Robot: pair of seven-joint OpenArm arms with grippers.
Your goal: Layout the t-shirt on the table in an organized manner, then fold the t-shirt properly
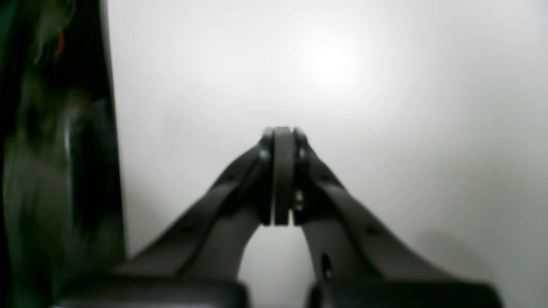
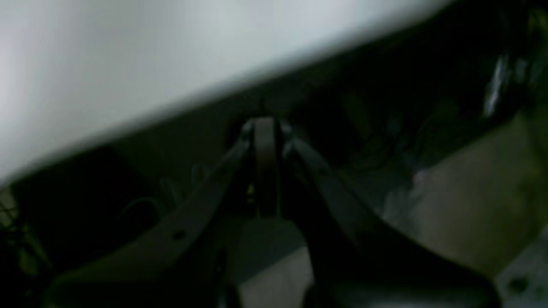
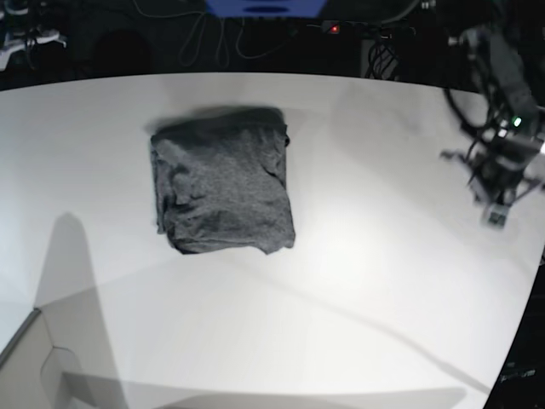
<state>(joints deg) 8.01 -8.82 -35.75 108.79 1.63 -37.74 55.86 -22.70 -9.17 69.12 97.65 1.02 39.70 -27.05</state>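
Well apart from left tool (image 3: 496, 217) (shut): t-shirt (image 3: 223, 181).

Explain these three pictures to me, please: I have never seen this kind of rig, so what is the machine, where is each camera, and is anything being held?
This is a robot with two arms. Two pictures come from cameras on its wrists, looking along the grippers; the third looks down from the base.

In the overhead view a dark heather-grey knit t-shirt lies folded into a rough rectangle on the large white table. The arm at the right edge carries the left gripper, which its own camera shows shut and empty above bare tabletop.

The right gripper is also shut on nothing, by the table's edge with dark surroundings beyond. That arm does not appear overhead. Nothing touches the shirt.
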